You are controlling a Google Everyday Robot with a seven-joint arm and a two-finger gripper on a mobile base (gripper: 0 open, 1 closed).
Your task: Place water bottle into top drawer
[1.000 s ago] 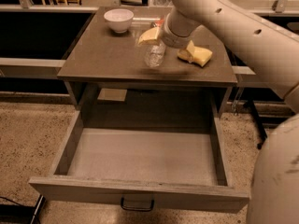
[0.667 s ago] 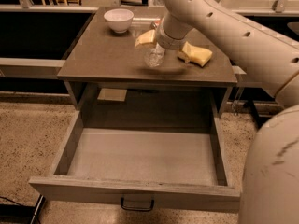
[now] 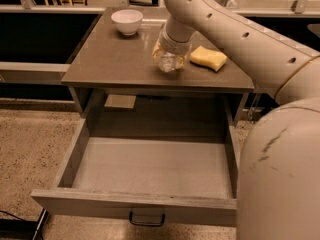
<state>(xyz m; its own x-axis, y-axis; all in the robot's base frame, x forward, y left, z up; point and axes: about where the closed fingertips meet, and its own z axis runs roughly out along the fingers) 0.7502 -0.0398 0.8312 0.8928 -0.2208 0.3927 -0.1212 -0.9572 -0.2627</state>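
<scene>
The water bottle [image 3: 168, 63], small, clear and crinkled, lies on the brown table top [image 3: 112, 59] near its middle. My gripper [image 3: 172, 48] comes down from the arm directly over the bottle, and its wrist covers the bottle's top. The top drawer [image 3: 150, 166] is pulled wide open below the table's front edge. Its flat grey bottom is bare, and its dark handle [image 3: 146, 219] is centred on the front panel.
A yellow sponge [image 3: 208, 58] lies just right of the bottle. A white bowl [image 3: 127, 21] stands at the table's back left. My arm's large pale body [image 3: 280, 174] fills the right side. A flat tan piece [image 3: 120, 101] lies behind the drawer.
The arm's wrist has moved left and down over the bottle, now covering its top. The bottle stays at about the same spot on the table.
</scene>
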